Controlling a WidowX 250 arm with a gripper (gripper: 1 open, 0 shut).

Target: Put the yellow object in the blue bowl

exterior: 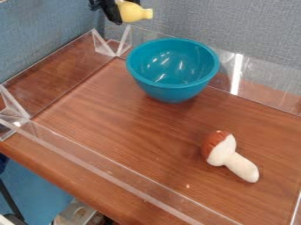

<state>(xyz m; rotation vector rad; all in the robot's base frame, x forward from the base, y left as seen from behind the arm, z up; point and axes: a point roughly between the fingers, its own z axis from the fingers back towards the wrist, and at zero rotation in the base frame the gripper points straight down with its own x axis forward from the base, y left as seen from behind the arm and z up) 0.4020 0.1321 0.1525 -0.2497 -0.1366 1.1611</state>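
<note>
Brown wooden table (135,141) carries a round glossy blue plastic bowl (173,69); above, the black gripper (119,12) is grasping the small smooth yellow toy (135,12).

Robot arm (104,4) cut off by the top edge, fingers (115,11) too dark and small to tell apart.

Yellow toy (133,12), one: small, smooth, plastic, rounded at its fuller end and tapering to a narrower tip; held up off the table toward the back, above and to the left of the bowl as I look at it, apart from it, narrow tip pointing right; fuller end partly hidden. Blue bowl (173,69), one: round, deep, glossy teal-blue plastic; upright on the table toward the back, mouth up, its smooth inside showing, nothing in it.
</note>
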